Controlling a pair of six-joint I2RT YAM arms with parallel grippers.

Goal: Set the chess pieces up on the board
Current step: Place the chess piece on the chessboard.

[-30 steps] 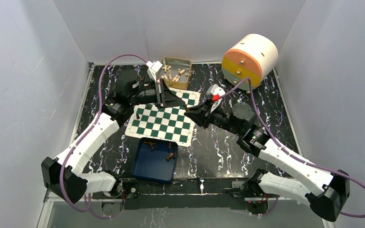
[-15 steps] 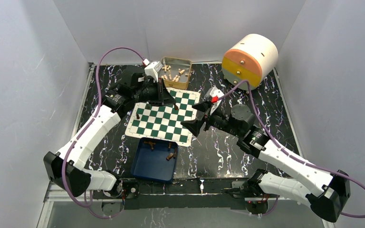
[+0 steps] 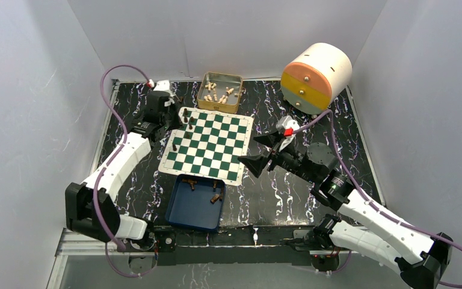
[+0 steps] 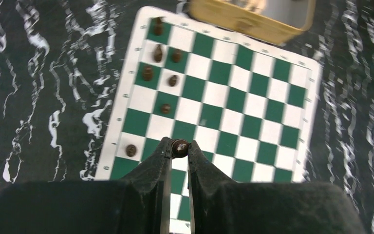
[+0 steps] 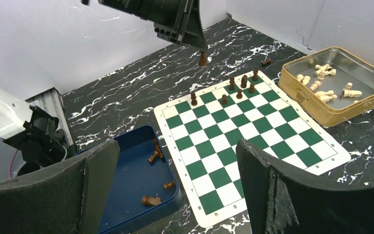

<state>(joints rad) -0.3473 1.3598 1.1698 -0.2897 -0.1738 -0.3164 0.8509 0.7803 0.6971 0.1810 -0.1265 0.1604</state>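
We see the left arm stretched forward along the left side of the black marbled desk (image 3: pixel 289 192), its wrist tipped down near the far-left corner of the board (image 3: pixel 216 150). The left tool (image 4: pixel 179 146) is pinched together on a dark chess piece (image 5: pixel 202 59), which it holds in the air above the board's left side.

The right arm reaches in low from the right and points across the board. The right tool (image 3: pixel 258 152) sits just off the board's right edge, with its fingers spread wide apart and nothing between them.

Several dark chess pieces (image 4: pixel 158 52) stand upright on squares along the board's left side, most of them near the far corner. More dark pieces lie in the blue tray (image 3: pixel 183 211), just beside the board's near edge. Cream pieces (image 5: pixel 321 70) lie in the gold tin (image 3: pixel 221 109) at the far edge.
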